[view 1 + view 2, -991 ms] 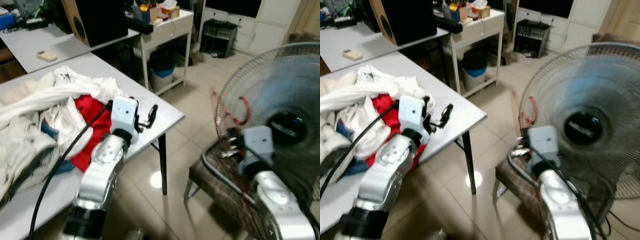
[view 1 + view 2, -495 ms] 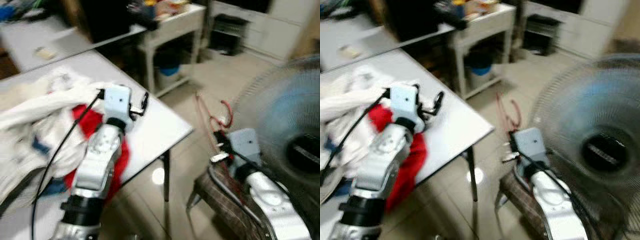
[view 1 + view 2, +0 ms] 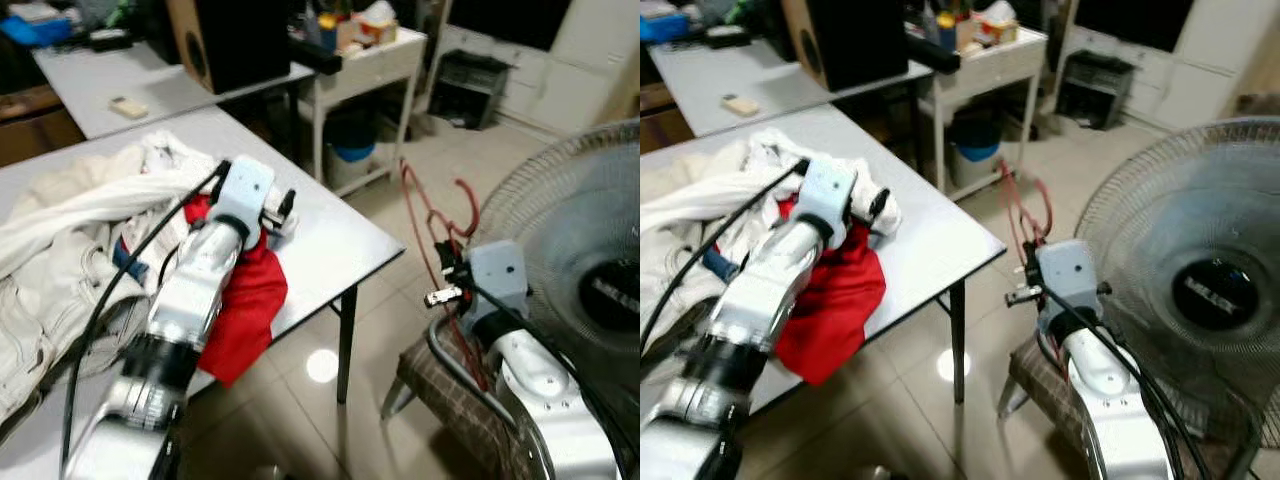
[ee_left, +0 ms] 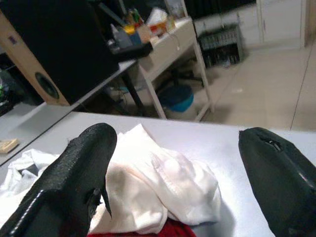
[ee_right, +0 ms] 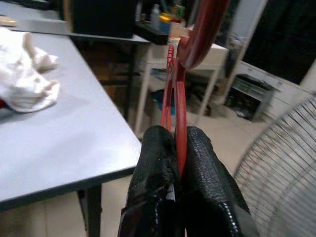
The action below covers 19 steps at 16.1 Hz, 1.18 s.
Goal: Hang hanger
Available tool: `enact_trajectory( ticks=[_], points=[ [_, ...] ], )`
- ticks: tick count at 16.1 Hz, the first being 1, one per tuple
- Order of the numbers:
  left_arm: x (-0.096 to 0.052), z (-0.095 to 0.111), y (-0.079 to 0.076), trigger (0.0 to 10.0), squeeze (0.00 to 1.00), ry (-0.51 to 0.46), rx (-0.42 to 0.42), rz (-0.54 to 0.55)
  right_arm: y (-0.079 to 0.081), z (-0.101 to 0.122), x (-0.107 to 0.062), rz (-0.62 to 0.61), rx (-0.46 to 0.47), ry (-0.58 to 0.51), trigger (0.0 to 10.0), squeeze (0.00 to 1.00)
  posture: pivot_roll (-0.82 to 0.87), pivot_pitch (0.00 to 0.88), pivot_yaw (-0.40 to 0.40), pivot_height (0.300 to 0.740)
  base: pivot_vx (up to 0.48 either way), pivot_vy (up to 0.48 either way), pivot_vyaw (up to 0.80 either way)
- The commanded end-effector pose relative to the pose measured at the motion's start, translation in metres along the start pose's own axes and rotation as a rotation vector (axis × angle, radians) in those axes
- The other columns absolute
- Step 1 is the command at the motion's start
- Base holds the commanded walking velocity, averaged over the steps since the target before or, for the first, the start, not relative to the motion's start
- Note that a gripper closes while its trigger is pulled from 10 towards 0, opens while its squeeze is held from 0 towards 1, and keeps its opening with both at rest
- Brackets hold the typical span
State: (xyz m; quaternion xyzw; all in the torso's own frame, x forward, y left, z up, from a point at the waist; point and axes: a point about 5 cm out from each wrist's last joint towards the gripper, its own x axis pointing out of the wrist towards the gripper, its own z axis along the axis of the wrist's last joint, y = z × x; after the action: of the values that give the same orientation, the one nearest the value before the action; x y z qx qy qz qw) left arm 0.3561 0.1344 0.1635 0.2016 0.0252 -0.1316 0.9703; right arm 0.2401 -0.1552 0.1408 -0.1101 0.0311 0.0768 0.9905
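A red wire hanger stands upright off the table's corner, with my right gripper shut on its neck. In the right wrist view the black fingers pinch the red hanger, whose hook curves overhead. My left gripper is open, low at the edge of the clothes pile on the grey table. Its wrist view shows the two fingers spread wide with a white cloth lying between them. A red garment lies under the left forearm.
A large standing fan fills the right side, with a checked stool below my right arm. Crumpled white clothes cover the table's left. Behind stand a white side table, a speaker and a blue bin.
The head view has swung and sharpened after a blur. The right gripper still holds the red hanger, now higher. The left gripper sits nearer the white cloth at the pile's edge.
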Motion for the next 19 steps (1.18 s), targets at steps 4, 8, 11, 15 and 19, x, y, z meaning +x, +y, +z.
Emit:
enact_trajectory(
  ticks=[4, 8, 11, 15, 19],
  points=[
    [0.02, 0.002, 0.018, 10.0, 0.0, 0.05, 0.056, 0.064, -0.009, 0.002, 0.003, -0.059, 0.037, -0.007, 10.0, 0.0, -0.09, 0.0, 0.064, 0.74, 0.0, 0.0, 0.0],
    [0.02, -0.018, 0.044, 4.6, 0.0, 0.156, -0.057, 0.204, -0.005, 0.001, 0.002, -0.035, 0.034, -0.007, 10.0, 0.0, -0.09, 0.0, 0.07, 0.74, 0.0, 0.0, 0.0],
    [0.016, -0.029, 0.052, 0.0, 0.0, 0.211, -0.074, 0.202, -0.005, 0.0, 0.003, -0.04, 0.038, 0.002, 10.0, 0.0, -0.09, 0.0, 0.063, 0.74, 0.0, 0.0, 0.0],
    [0.014, -0.032, 0.057, 0.0, 0.0, 0.216, -0.078, 0.17, -0.003, 0.0, 0.004, -0.015, 0.055, -0.001, 10.0, 0.0, -0.08, 0.0, 0.057, 0.74, 0.0, 0.0, 0.0],
    [0.012, -0.037, 0.059, 0.0, 0.0, 0.246, -0.047, 0.174, 0.0, 0.001, 0.003, -0.007, 0.04, -0.006, 10.0, 0.0, -0.09, 0.0, 0.065, 0.74, 0.0, 0.0, 0.0]
  ],
)
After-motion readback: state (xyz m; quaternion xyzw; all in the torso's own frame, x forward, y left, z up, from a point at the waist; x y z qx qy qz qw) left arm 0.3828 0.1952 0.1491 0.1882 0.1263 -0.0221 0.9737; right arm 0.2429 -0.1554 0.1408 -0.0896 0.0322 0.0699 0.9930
